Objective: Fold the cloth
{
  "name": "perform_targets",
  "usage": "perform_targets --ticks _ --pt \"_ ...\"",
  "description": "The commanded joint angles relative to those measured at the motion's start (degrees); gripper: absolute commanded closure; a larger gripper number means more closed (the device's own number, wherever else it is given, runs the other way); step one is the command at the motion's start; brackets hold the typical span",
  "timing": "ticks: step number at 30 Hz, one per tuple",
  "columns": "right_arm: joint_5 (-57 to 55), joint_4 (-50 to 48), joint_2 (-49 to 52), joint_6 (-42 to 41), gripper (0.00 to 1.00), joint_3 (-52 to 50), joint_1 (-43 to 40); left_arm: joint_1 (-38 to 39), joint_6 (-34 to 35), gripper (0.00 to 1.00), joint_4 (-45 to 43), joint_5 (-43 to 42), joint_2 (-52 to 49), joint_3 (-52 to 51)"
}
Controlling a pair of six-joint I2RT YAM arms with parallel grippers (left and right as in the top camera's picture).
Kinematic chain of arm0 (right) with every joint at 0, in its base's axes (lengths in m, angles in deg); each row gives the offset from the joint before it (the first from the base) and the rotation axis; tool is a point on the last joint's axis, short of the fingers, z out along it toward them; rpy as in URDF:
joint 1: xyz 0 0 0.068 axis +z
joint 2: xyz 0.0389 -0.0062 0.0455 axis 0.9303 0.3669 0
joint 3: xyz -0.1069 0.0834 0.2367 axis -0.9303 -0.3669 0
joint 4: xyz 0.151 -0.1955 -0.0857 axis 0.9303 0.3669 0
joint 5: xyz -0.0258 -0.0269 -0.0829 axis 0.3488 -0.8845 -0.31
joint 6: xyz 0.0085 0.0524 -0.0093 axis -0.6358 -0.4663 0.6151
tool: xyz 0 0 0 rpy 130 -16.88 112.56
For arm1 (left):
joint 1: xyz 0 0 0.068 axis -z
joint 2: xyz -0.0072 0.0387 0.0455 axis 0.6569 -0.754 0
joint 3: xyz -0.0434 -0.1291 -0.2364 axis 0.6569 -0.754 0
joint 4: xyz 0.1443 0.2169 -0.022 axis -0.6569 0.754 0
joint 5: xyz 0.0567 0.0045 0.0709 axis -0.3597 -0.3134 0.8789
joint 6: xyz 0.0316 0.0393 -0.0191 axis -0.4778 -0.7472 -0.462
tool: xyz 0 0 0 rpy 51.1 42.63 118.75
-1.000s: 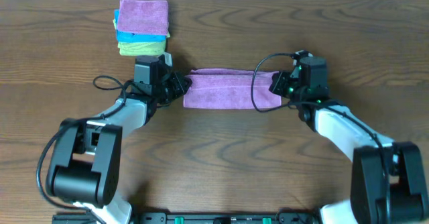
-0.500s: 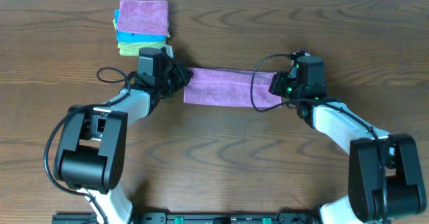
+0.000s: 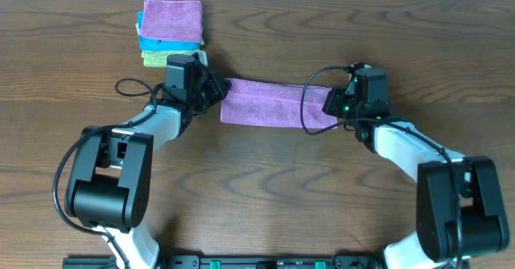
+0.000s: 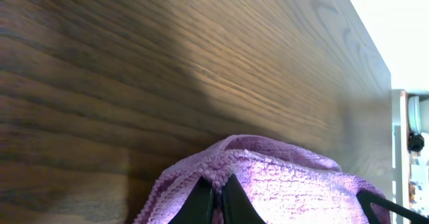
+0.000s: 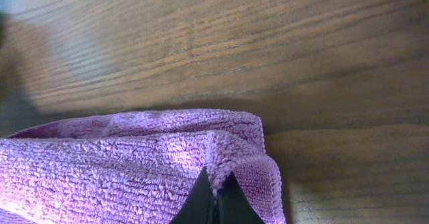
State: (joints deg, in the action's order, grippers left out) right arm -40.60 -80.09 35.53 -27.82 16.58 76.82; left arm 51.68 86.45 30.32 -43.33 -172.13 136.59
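Observation:
A purple cloth (image 3: 273, 104) lies folded into a long strip across the middle of the wooden table. My left gripper (image 3: 217, 92) is shut on the strip's left end, pinching a ridge of purple cloth (image 4: 268, 177) between its fingers (image 4: 216, 197). My right gripper (image 3: 331, 101) is shut on the strip's right end; the cloth (image 5: 120, 163) bunches up between its fingertips (image 5: 216, 194). The cloth hangs stretched between both grippers, its left end a little farther back than its right.
A stack of folded cloths (image 3: 170, 32), purple on top with blue and yellow-green under it, sits at the back left, close behind my left gripper. Black cables loop beside both wrists. The table's far edge (image 4: 375, 43) shows in the left wrist view.
My left gripper has moved back with the cloth's left end, tilting the strip. The right gripper has barely moved.

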Motion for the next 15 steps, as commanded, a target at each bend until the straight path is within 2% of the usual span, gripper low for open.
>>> perform_targets --ticks 1,8,10,13,14,15 --pt "-2.97 -0.35 1.60 1.11 0.99 0.98 0.07 -0.48 -2.21 0.94 -0.15 4.02 -0.85 1.20" --pt "-5.92 -2.16 2.12 1.33 0.98 0.98 1.31 -0.46 -3.82 0.94 -0.15 6.21 -0.85 1.20" --pt "-6.12 -2.56 2.12 1.55 0.87 0.98 1.44 -0.48 -3.91 0.92 -0.11 6.47 -0.85 1.20" --pt "-6.10 -2.73 2.12 1.55 0.71 0.98 1.44 -0.48 -5.35 0.76 -0.11 6.43 -0.85 1.20" --pt "-6.10 -2.73 2.12 1.55 0.63 0.98 1.44 -0.48 -6.08 0.71 -0.11 6.43 -0.85 1.20" --pt "-6.08 -2.73 2.12 1.55 0.62 0.98 1.44 -0.48 -6.47 0.67 -0.13 6.40 -0.85 1.20"
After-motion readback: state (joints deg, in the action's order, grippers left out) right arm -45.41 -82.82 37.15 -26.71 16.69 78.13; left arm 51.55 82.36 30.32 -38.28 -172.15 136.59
